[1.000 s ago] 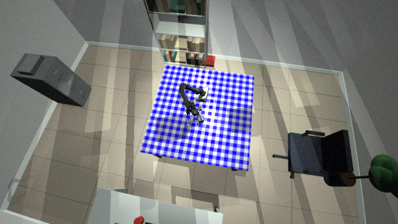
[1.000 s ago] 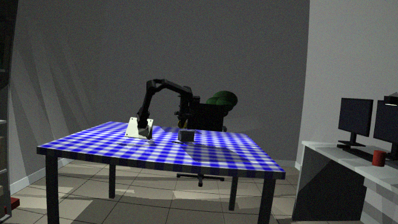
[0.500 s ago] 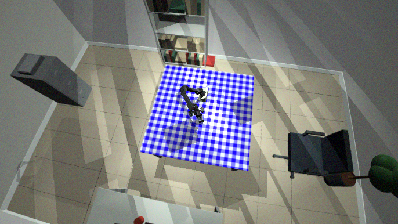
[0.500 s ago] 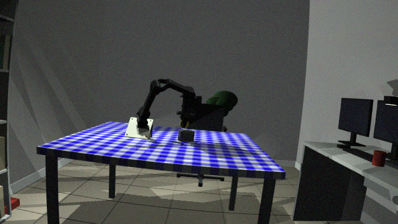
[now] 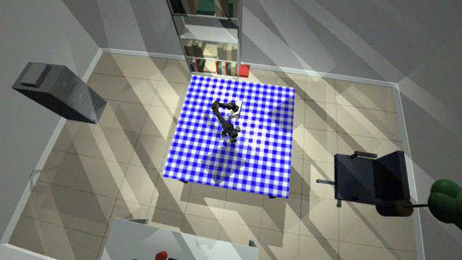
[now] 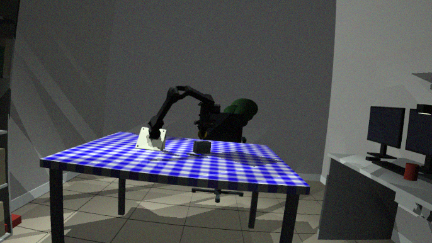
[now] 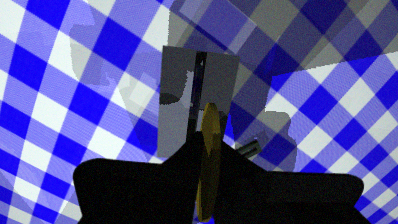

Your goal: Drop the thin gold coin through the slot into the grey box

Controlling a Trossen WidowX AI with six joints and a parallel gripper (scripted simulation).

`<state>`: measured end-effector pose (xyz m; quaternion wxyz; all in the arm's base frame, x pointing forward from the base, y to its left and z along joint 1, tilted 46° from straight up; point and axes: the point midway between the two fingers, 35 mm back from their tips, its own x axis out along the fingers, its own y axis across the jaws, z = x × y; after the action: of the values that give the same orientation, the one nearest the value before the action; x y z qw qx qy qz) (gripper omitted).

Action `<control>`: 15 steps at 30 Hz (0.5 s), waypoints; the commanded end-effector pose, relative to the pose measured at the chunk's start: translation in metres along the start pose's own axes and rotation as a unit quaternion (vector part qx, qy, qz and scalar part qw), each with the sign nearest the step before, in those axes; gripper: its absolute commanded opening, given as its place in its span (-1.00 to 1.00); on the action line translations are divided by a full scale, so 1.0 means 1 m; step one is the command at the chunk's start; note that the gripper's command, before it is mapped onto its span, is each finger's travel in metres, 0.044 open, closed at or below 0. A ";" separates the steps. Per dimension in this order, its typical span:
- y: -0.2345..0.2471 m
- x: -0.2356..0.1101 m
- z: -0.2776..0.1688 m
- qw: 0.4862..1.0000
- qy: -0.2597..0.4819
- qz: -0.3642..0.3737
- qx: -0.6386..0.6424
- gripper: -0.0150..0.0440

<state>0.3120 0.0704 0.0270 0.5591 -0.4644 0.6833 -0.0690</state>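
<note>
Top: arm (image 5: 223, 118) reaches out over the checked table (image 5: 269, 168); coin too small to make out.

Exterior: gripper (image 6: 203, 133) hangs above the grey box (image 6: 201, 146), presumably for the drop.

Wrist: jaws clamped on the gold coin (image 7: 210, 150), held edge-on, its plane roughly parallel to the slot (image 7: 198, 85), just to one side of it.

Coin (image 7: 209, 150) above box (image 7: 176, 105) slot
</note>
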 end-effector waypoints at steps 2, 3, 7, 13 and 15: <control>0.007 -0.001 0.009 1.000 -0.003 0.001 0.004 -0.49; 0.006 -0.001 0.007 1.000 -0.002 0.001 0.003 -0.47; 0.004 0.000 0.003 1.000 0.000 -0.001 0.000 -0.49; 0.004 0.000 0.003 1.000 0.000 -0.001 0.000 -0.49; 0.004 0.000 0.003 1.000 0.000 -0.001 0.000 -0.49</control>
<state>0.3133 0.0743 0.0237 0.5608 -0.4635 0.6825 -0.0700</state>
